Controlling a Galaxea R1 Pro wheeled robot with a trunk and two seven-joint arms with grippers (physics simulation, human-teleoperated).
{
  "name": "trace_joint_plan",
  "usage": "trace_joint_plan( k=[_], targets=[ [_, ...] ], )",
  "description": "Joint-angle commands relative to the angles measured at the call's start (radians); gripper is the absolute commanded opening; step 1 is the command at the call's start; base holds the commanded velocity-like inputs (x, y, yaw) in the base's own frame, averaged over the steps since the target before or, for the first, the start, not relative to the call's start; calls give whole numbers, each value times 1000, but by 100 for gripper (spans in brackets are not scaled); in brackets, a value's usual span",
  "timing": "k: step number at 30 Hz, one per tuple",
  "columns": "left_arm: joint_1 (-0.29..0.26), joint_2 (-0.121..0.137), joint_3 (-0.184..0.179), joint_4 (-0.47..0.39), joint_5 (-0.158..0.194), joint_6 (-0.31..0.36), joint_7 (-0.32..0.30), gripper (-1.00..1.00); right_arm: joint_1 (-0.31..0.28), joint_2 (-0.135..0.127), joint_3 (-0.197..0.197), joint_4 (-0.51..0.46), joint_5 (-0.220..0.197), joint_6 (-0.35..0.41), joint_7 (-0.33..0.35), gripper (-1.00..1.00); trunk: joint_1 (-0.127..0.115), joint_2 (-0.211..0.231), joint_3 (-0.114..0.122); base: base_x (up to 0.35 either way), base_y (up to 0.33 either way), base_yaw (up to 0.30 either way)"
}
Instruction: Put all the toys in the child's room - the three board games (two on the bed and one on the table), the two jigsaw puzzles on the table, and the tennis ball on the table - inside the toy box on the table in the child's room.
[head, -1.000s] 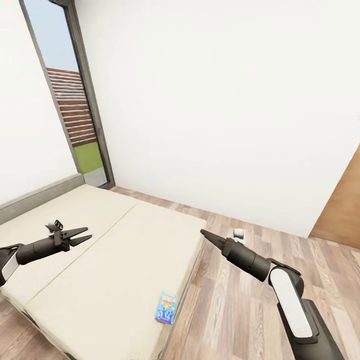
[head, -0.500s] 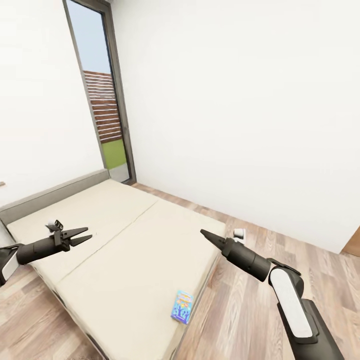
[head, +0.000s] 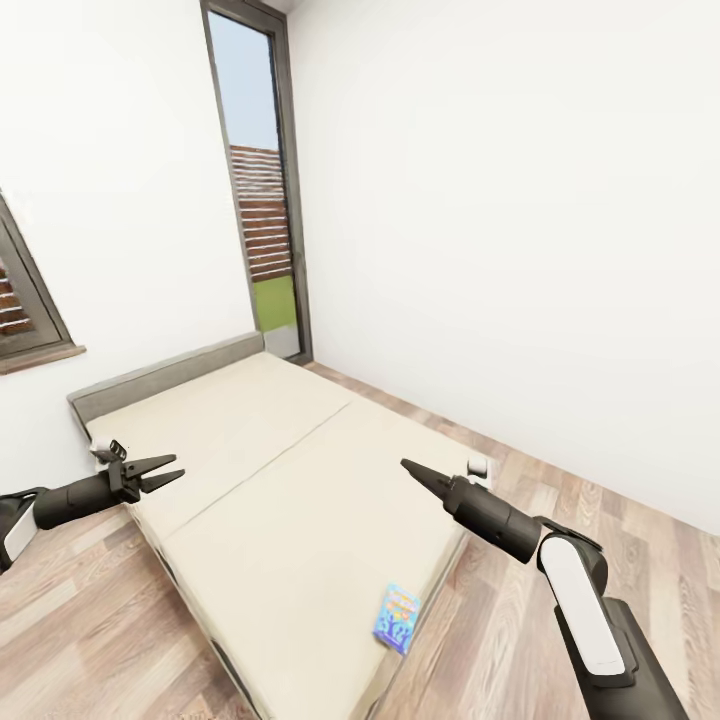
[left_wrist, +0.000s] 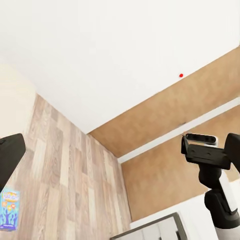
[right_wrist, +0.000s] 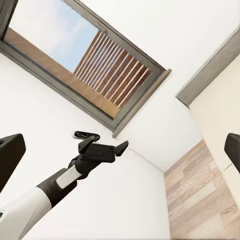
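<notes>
A small flat blue board game box (head: 398, 619) is seen near the foot edge of the beige-mattressed bed (head: 280, 480); its lettering cannot be read. The left gripper (head: 160, 474) is spread and empty; the right gripper (head: 412, 470) is also spread and empty.

View swung left — bed (head: 290, 480) now central, side window (head: 25, 300) appears.

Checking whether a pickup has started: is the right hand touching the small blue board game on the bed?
Apart. In the head view the right hand hangs over the mattress, with bare bed between it and the blue board game lying near the bed's edge.
</notes>
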Motion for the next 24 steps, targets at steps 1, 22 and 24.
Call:
trace_joint_plan(
  k=[1, 22, 24],
  targets=[
    [-1, 0, 1, 0, -2, 10, -4, 100, -1, 0, -2, 0, -2, 6, 2, 100, 1, -2, -2, 68, 0, 244],
    [-1, 0, 1, 0, -2, 9, -4, 100, -1, -2, -1, 0, -2, 6, 3, 100, 1, -2, -2, 50, -3, 37],
    [-1, 0, 1, 0, -2, 9, -4, 100, -1, -2, -1, 0, -2, 6, 3, 100, 1, -2, -2, 87, -79, 2]
  ],
)
